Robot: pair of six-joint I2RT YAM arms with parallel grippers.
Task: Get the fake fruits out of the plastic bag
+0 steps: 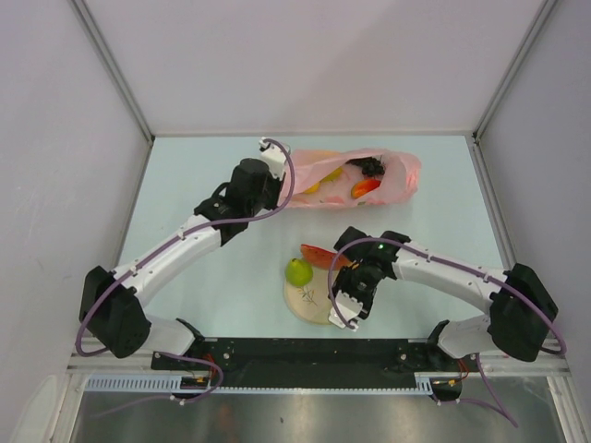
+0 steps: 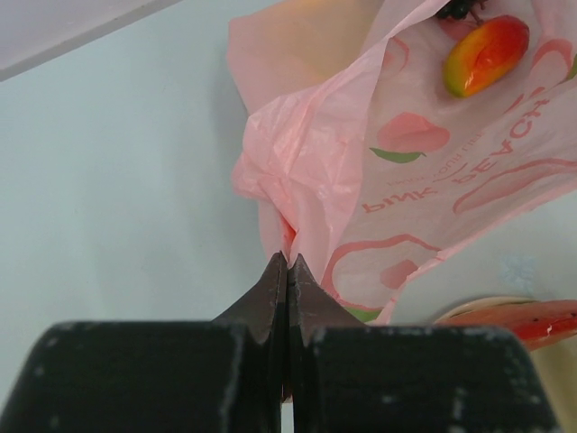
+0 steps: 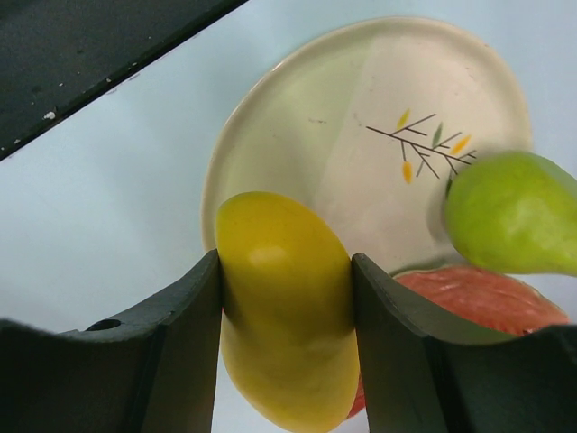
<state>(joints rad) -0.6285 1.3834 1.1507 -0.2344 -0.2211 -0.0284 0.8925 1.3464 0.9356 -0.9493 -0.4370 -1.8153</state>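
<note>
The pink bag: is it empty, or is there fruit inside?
Not empty: a red-yellow fruit, a yellow one and a dark bunch show inside the pink bag.

Cream plate [image 1: 312,305] with sprig drawing sat on pale table [image 1: 452,198], near front edge. White walls [image 1: 314,65] enclosed three sides.

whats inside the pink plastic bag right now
Through the thin pink bag show a red-and-yellow mango, a dark grape bunch and yellow pieces. The crumpled folds near the left hand hide whatever else lies there.
</note>
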